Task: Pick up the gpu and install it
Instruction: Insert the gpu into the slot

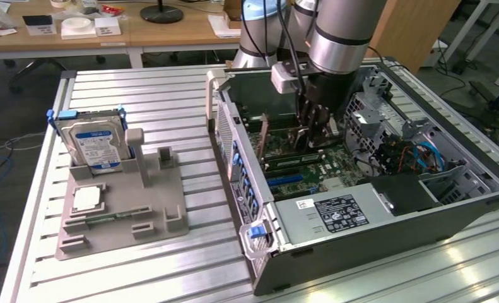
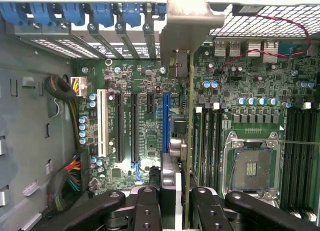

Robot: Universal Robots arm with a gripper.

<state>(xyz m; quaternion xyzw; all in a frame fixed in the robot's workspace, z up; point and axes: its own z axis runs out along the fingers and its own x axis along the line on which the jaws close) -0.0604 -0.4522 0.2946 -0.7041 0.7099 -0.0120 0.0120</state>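
Note:
The gpu (image 2: pixel 186 66) stands on edge between my fingers, its silvery metal end toward the case's rear slot openings and its greenish board edge running down the middle of the wrist view. My gripper (image 2: pixel 182 187) is shut on it, one finger on each side. The card hangs over the motherboard (image 2: pixel 135 116), right beside the long blue slot (image 2: pixel 166 121); I cannot tell whether it touches the slot. In the exterior view my gripper (image 1: pixel 314 129) reaches down into the open computer case (image 1: pixel 451 218), with the gpu (image 1: pixel 266 134) below it.
On the exterior view's left, a grey holder (image 1: pixel 135 218) carries a blue-labelled hard drive (image 1: pixel 98 144) and a processor chip (image 1: pixel 88 199). Inside the case are the power supply (image 1: pixel 334 214), the processor socket (image 2: pixel 250 166), memory slots (image 2: pixel 300 151) and cable bundles (image 2: pixel 70 176).

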